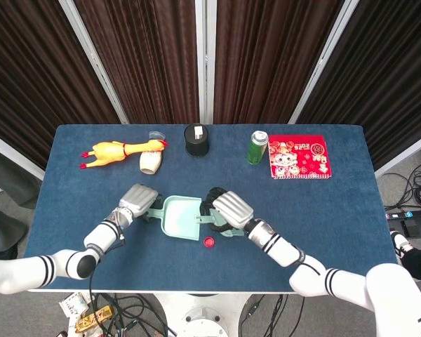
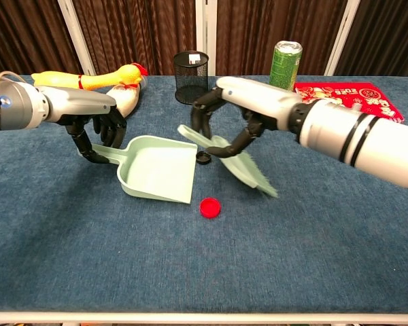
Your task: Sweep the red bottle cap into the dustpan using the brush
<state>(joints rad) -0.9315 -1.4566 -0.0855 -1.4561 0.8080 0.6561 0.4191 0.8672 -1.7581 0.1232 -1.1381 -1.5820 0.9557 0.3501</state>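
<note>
The red bottle cap (image 2: 209,207) (image 1: 209,242) lies on the blue table, just in front of the open lip of the pale green dustpan (image 2: 160,170) (image 1: 182,217). My left hand (image 2: 98,132) (image 1: 138,200) grips the dustpan's handle at its left end. My right hand (image 2: 234,112) (image 1: 226,208) holds the pale green brush (image 2: 238,163), which slants down to the right with its bristle end a little above and right of the cap. A small black cap (image 2: 203,158) sits between brush and dustpan.
At the back stand a black mesh cup (image 2: 191,67), a green can (image 2: 285,62), a red booklet (image 2: 340,92), a yellow rubber chicken (image 2: 81,80) and a tipped beige bottle (image 1: 151,161). The white cap is hidden behind my right hand.
</note>
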